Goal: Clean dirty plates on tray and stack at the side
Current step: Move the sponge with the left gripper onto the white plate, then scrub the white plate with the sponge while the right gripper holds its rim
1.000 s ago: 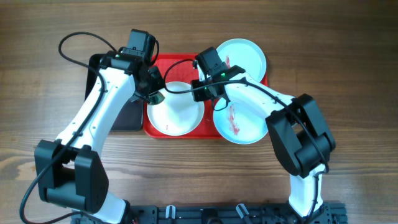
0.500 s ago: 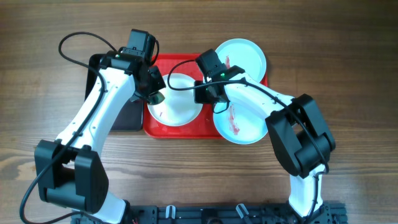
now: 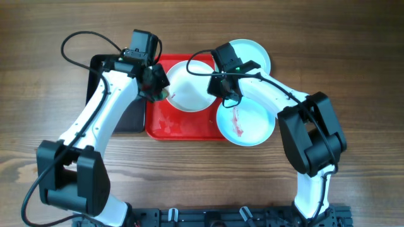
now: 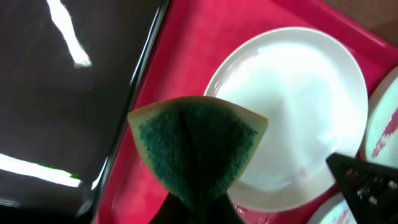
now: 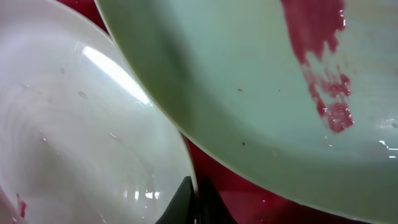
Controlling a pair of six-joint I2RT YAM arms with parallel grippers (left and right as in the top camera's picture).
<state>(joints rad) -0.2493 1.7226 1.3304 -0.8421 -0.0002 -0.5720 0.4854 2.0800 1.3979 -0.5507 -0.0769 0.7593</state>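
Observation:
The red tray (image 3: 180,123) holds the white plate (image 3: 189,85), which sits toward its back. My right gripper (image 3: 222,86) is shut on the plate's right rim, and the right wrist view shows the fingers (image 5: 194,200) pinching that rim (image 5: 74,124). My left gripper (image 3: 158,90) is shut on a green sponge (image 4: 196,143) beside the plate's left edge (image 4: 292,106). One pale blue plate (image 3: 249,53) lies at the tray's back right. Another (image 3: 249,123), with a red smear, lies at the front right. A smeared pale blue plate (image 5: 261,81) fills the right wrist view.
A smaller black tray (image 3: 120,116) lies against the red tray's left side, also in the left wrist view (image 4: 62,93). Wooden table surrounds both. Both arms cross over the trays, and a black rail runs along the front edge (image 3: 221,217).
The right gripper has carried the white plate from the tray's front toward its back. The left gripper with the sponge has stayed beside the plate's left edge.

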